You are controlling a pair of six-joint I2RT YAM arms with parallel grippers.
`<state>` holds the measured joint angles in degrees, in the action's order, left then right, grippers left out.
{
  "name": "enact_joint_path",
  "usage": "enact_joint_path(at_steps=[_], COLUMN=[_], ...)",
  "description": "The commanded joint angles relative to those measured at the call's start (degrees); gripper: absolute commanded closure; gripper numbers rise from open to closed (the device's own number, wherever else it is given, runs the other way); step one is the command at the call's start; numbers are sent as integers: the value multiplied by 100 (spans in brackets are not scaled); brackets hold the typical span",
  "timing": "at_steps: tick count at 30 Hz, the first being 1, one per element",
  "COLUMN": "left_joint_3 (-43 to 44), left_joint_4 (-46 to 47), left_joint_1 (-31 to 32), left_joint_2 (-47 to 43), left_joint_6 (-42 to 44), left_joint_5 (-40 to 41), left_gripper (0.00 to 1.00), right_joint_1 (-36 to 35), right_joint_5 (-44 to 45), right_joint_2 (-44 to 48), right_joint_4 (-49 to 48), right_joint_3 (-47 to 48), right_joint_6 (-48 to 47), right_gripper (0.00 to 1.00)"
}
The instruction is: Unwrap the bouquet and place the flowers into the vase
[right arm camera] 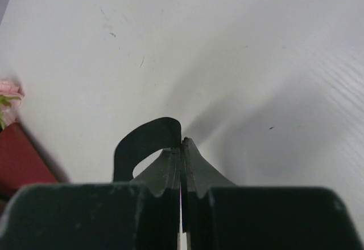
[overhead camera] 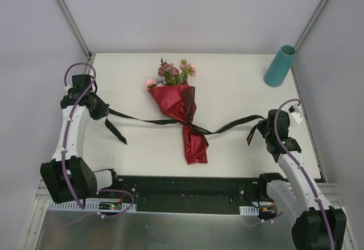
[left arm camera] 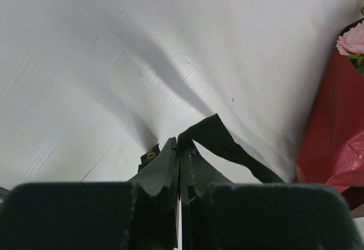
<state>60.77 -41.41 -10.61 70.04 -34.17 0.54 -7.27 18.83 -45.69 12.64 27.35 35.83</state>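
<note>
Early stage: left gripper (left arm camera: pixel 178 143) and right gripper (right arm camera: pixel 182 143) are each clamped on an end of the black ribbon (overhead camera: pixel 142 119) stretched across the bouquet (overhead camera: pixel 179 99) at desk (overhead camera: pixel 239 90) centre, with the flowers (overhead camera: pixel 173 72) lying in maroon paper (overhead camera: pixel 194 144) and none in the vase (overhead camera: pixel 280 66) at the far right corner.

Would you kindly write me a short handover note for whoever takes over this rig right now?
Left gripper: shut on one end of the black ribbon.
Right gripper: shut on the other end.
Things: the bouquet lies in the middle of the table, wrapped in its maroon paper. The vase stands at the far right corner.
Done: the ribbon ends are stretched out to either side.
Left: free the ribbon, open the paper, put the flowers into the vase.
</note>
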Motion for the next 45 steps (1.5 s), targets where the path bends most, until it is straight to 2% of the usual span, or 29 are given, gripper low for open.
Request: enact_joint_path(at_steps=[1,6,10,11,12,13,14,16,18,23,24,28,36,39,45], left_joint_3=[251,426,479,462,436,401,348,260,190,-56,-196,-758,-1998,-2254,-2360], left_joint_4=[-131,-131,-131,-131,-139,-139,-139,-148,-131,-43,9,474,2240,2979,3876], left_joint_1=[-239,-678,-723,-723,-723,-714,-723,-714,-705,-329,-145,926,2439,2835,3706], left_joint_2=[54,-25,-131,-157,-183,-227,-289,-455,-596,-886,-948,-1089,-1090,-721,0], left_joint_6=[-326,-642,-512,-433,-363,-310,-257,-99,50,297,280,-71,-1222,-1460,-1566], left_joint_5=[-45,-19,61,17,-44,-227,-369,-693,-1071,-2021,-2196,-2584,-2752,-2769,-2418], left_gripper=[100,100,100,94,78,61,49,35,27,26,27,28,30,31,30], right_joint_1=[366,700,902,903,911,903,911,903,903,736,736,-53,-2110,-2603,-3210], right_joint_5=[78,-37,-668,-853,-1029,-1196,-1441,-1820,-2426,-3315,-3403,-3747,-3000,-2815,-2675], right_joint_2=[122,-97,-370,-466,-554,-642,-712,-713,-512,85,200,307,-896,-1397,-2294], right_joint_4=[335,432,441,510,650,799,1019,1397,1417,1285,1145,4,-798,-1018,-1412], right_joint_3=[358,621,1043,1183,1411,1596,1746,1992,1958,1713,1616,949,824,903,930], right_joint_6=[-252,-410,-796,-928,-1007,-1087,-1148,-1158,-1062,-649,-474,89,-50,-94,-68], right_gripper=[100,100,100,100,99,86,72,60,52,45,45,47,47,44,44])
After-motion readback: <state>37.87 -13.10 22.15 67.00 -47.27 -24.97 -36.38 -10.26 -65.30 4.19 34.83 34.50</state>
